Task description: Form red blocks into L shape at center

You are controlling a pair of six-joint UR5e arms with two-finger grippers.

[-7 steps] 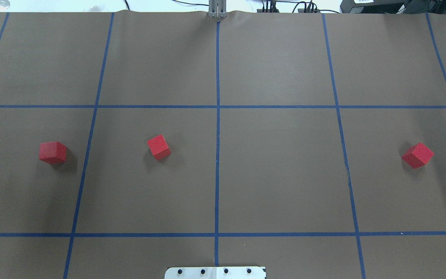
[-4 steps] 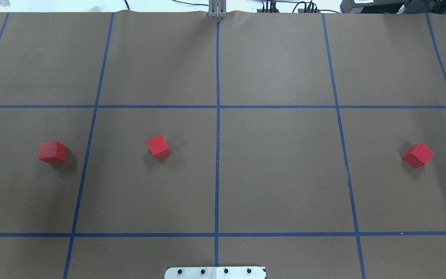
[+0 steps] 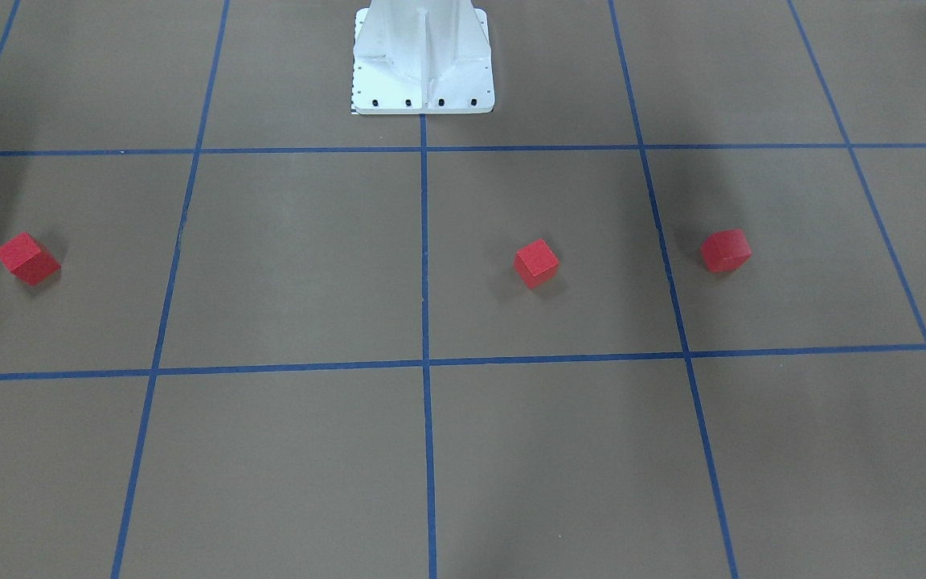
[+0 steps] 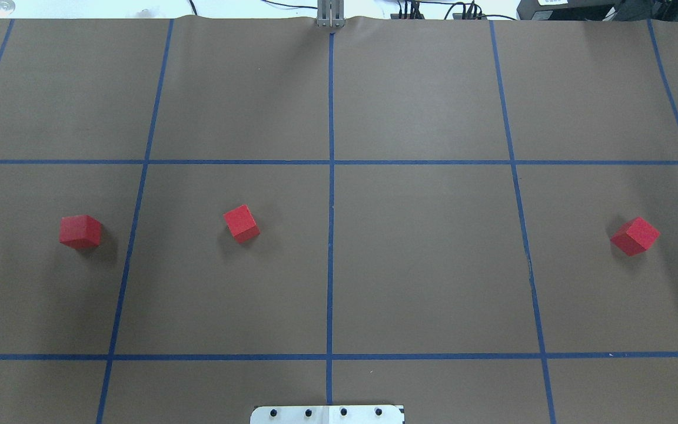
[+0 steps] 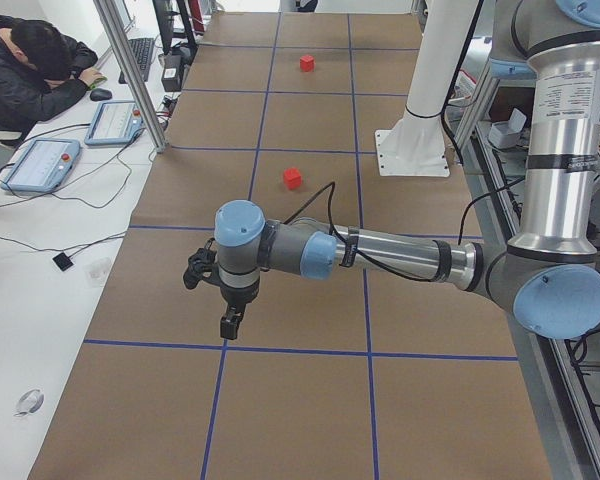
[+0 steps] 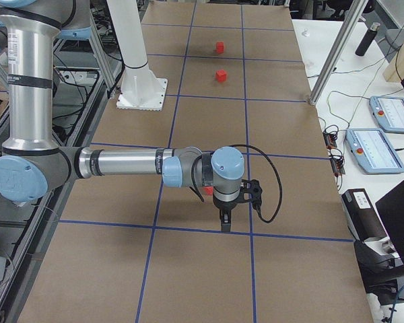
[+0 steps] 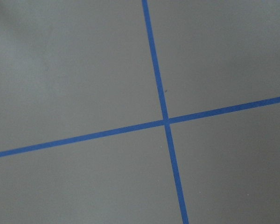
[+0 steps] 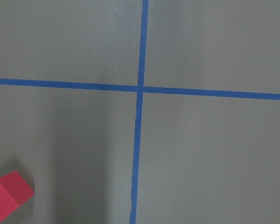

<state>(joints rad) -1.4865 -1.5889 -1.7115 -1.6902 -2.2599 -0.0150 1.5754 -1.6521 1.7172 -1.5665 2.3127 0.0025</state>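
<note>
Three red blocks lie apart on the brown floor. In the overhead view one is at the far left [image 4: 80, 231], one left of the center line [image 4: 241, 224], one at the far right [image 4: 635, 235]. The center [image 4: 330, 247] around the middle blue tape line holds no block. Neither gripper shows in the overhead or front views. The left gripper [image 5: 230, 324] hangs over the floor in the exterior left view, and the right gripper [image 6: 223, 221] in the exterior right view. I cannot tell whether either is open. The right wrist view shows one red block [image 8: 9, 196] at its lower left corner.
The white pedestal base [image 3: 423, 64] stands on the middle line at the robot's side and also shows in the overhead view [image 4: 327, 414]. A metal post [image 4: 330, 15] and cables sit at the far edge. An operator [image 5: 30, 70] sits at a side desk with tablets.
</note>
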